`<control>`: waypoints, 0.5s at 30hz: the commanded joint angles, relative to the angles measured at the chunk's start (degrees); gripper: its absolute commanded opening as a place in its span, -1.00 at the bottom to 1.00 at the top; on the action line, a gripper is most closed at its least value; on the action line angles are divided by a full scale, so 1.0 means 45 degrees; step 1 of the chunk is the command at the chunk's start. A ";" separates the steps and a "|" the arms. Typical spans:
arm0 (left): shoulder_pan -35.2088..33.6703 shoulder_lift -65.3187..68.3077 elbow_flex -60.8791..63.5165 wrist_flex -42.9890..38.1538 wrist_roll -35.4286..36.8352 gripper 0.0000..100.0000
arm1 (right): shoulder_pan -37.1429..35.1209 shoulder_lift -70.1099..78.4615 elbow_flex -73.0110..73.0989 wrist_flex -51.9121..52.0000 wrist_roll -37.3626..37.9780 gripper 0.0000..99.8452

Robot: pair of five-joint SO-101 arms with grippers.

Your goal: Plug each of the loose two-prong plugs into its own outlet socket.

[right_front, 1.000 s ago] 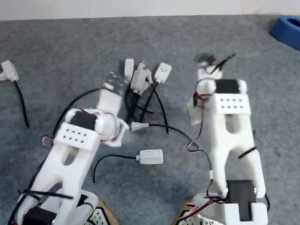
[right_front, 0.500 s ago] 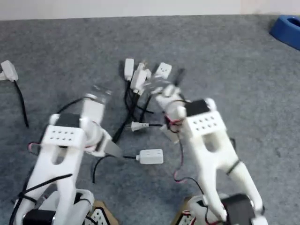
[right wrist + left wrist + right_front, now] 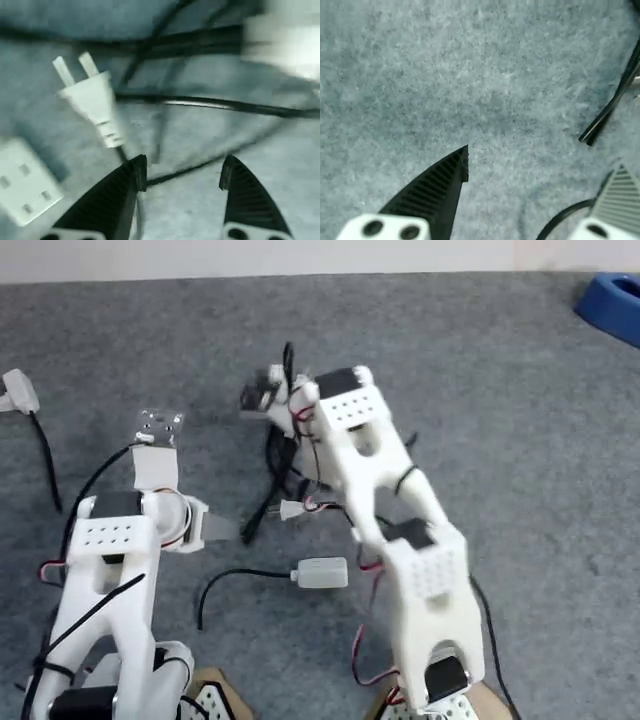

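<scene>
Blue bin [image 3: 612, 298] far corner; plug [image 3: 292, 509] loose.

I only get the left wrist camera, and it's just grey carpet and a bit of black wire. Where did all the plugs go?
Observer: A white two-prong plug lies on the carpet just ahead of the right gripper, which is open.
Operator: Is there a socket near it?
Observer: Yes, a white socket block lies beside that plug, not touching it.
Operator: Any more sockets?
Observer: In the high view, it's the same socket block, with a black cable curling away from it.
</scene>
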 commanded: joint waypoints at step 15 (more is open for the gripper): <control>-0.0498 0.1182 -0.0518 -0.0527 0.0078 -0.19 | -0.2940 -0.1338 -0.0127 0.1143 -0.0020 -0.53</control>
